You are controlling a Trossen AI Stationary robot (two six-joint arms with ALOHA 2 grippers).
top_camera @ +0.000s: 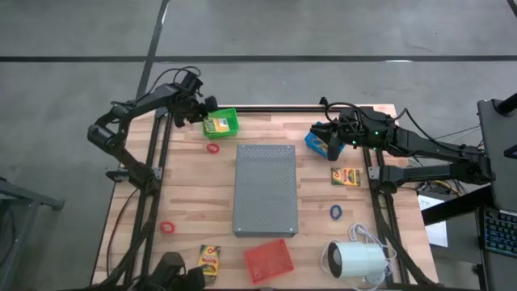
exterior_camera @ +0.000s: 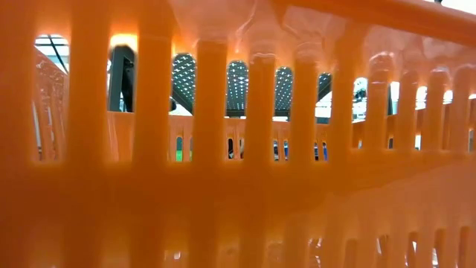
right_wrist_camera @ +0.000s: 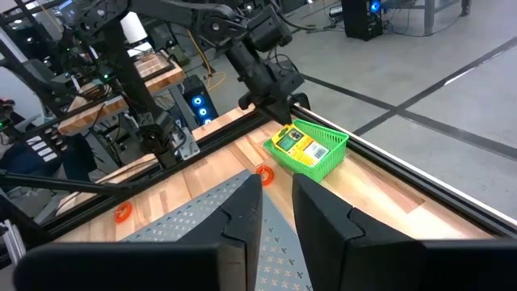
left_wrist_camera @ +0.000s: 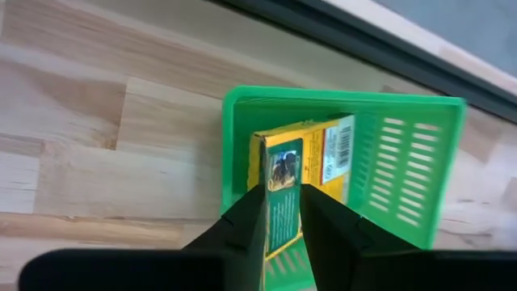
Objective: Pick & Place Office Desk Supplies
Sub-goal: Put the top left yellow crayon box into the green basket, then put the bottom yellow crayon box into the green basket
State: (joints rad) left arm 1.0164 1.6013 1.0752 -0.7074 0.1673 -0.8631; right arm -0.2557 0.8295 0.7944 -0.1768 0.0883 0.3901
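A yellow crayon box (left_wrist_camera: 311,149) stands on edge, leaning, inside a green basket (left_wrist_camera: 404,162) at the table's far left (top_camera: 230,121). My left gripper (left_wrist_camera: 283,206) points down over it, fingers a little apart on either side of the box's near narrow side. My right gripper (right_wrist_camera: 277,202) hovers over a blue basket (top_camera: 313,142) at the far right, fingers slightly apart, nothing between them. Two more crayon boxes (top_camera: 346,176) (top_camera: 210,259), red rings (top_camera: 212,149) (top_camera: 167,228) and a blue ring (top_camera: 335,212) lie flat on the wood. My left gripper comes from above, slanting down, with a finger (left_wrist_camera: 246,226) on each side of the crayon box's green narrow side (left_wrist_camera: 283,174). The fingers look flush with the box, but I cannot tell whether they touch it. The box's lower part rests in the green basket.
A big grey perforated slab (top_camera: 266,190) fills the table's middle. A red basket (top_camera: 269,260) and a white cylinder with a cord (top_camera: 355,260) stand at the near edge. An orange-red slotted wall (exterior_camera: 238,186) right at the lens blocks the low view.
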